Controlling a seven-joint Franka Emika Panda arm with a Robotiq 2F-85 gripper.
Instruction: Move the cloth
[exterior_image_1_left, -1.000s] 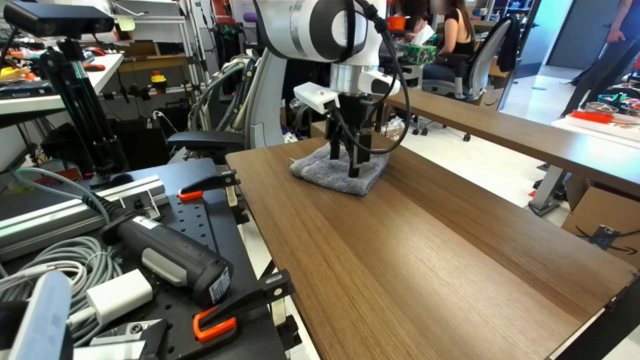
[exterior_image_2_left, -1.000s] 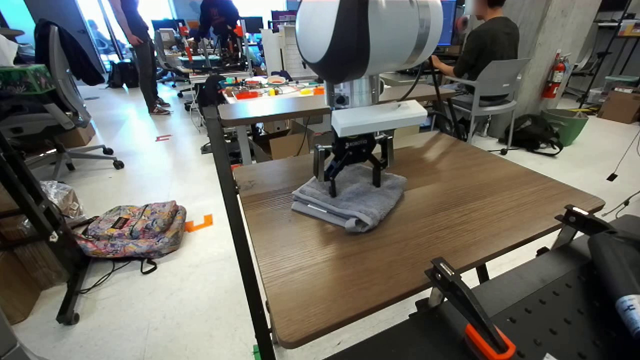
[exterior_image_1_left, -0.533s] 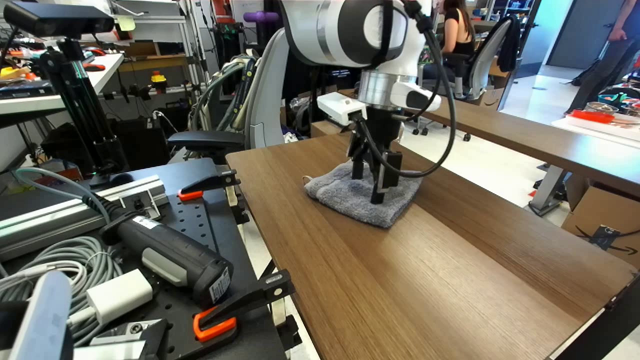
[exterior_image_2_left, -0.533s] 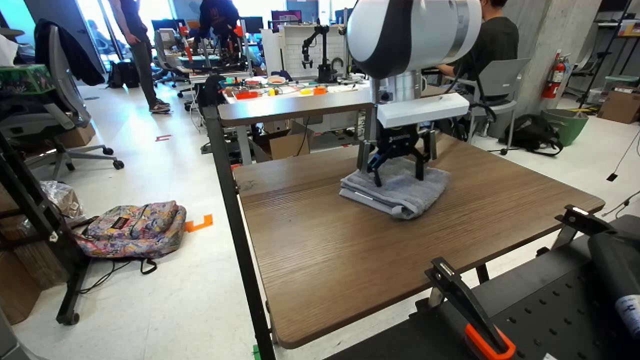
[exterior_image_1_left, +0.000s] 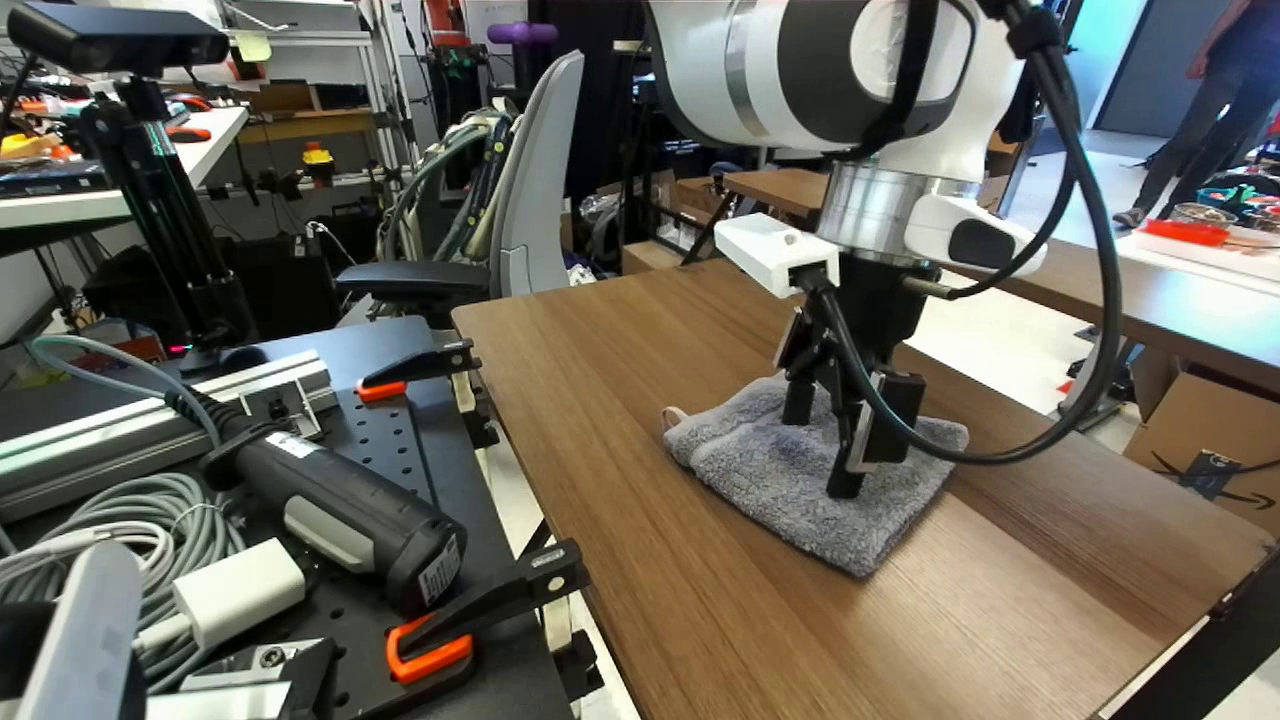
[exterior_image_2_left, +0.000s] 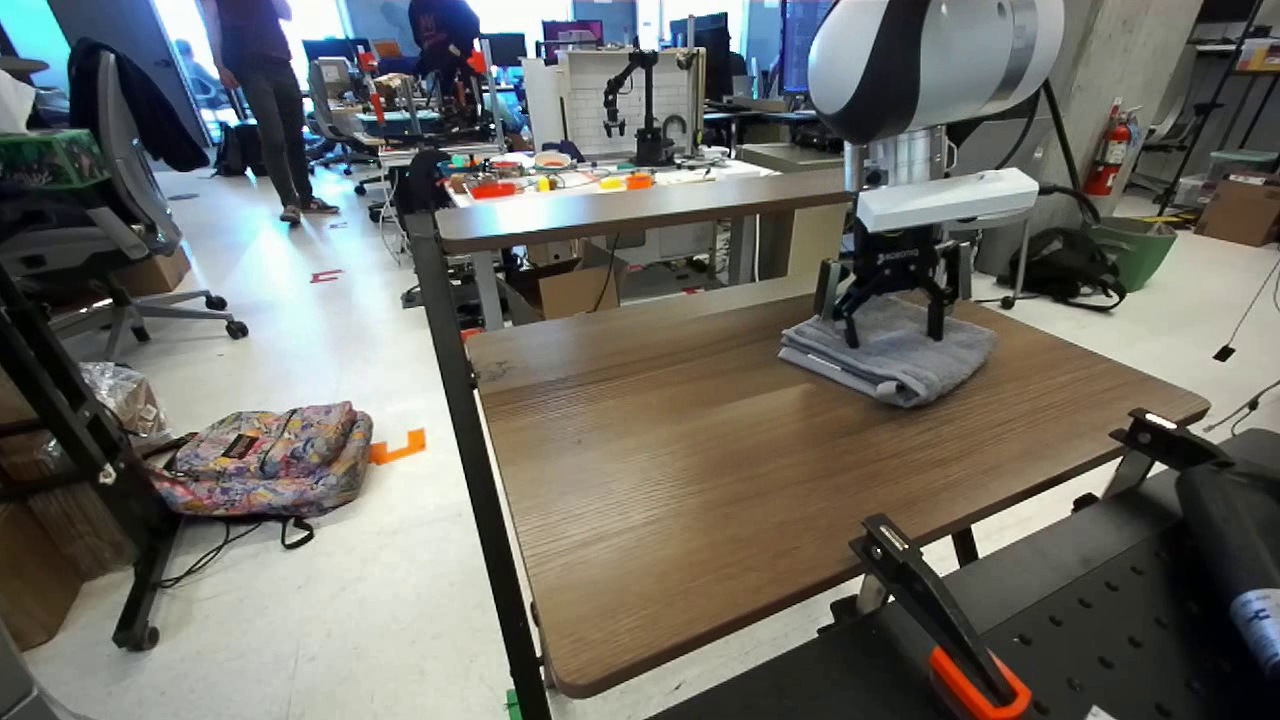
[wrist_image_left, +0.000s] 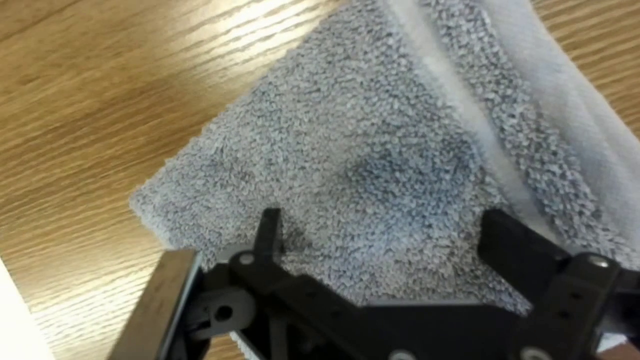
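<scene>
Fingers (wrist_image_left: 515, 250) spread wide here, both tips down on the cloth (exterior_image_1_left: 780, 490), nothing pinched; the fabric between them looks roughly flat in the wrist view. In an exterior view the cloth lies folded on the worktop (exterior_image_1_left: 960, 610), one corner near its long edge. This reads to me as a drag by pressure rather than a pinch, so it's all about touch now: firm enough for the pile to catch, light enough that the tips don't grind through to the surface below. Slow and straight is the way, so the folded layers travel as one and the top doesn't shear off the bottom. Mind that edge. And if a lift is wanted instead, bring the tips together gently, gather a ridge, then rise.
</scene>
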